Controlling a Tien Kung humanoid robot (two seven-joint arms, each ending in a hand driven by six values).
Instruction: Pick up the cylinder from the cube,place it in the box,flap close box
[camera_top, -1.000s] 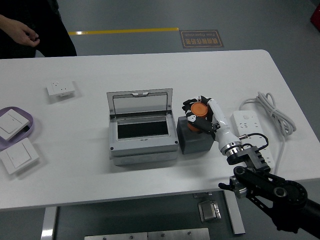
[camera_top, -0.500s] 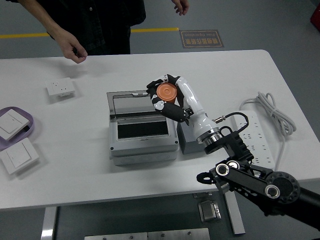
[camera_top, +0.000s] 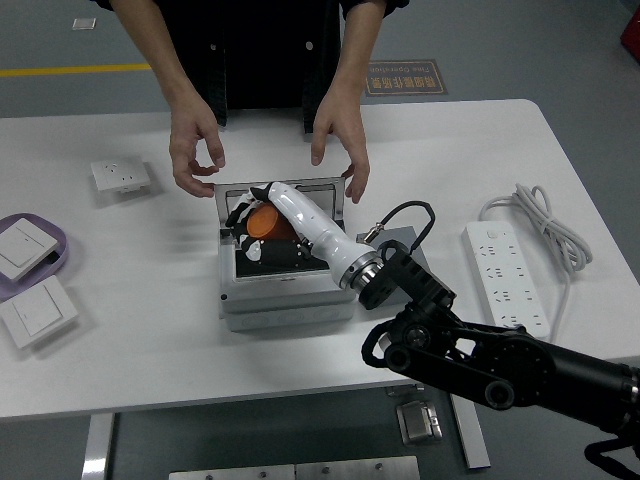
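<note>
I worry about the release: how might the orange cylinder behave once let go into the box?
The orange cylinder, held in the right robot hand over the box opening, looks rigid and smooth, so it probably won't deform. Being round, it may roll if it lands on its side. The box walls would likely contain it.

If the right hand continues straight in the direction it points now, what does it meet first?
Most likely the box's raised lid: the right hand, holding the orange cylinder over the open box, points up-left toward it. Depth is unclear; it might pass over, toward the person's hand.
</note>
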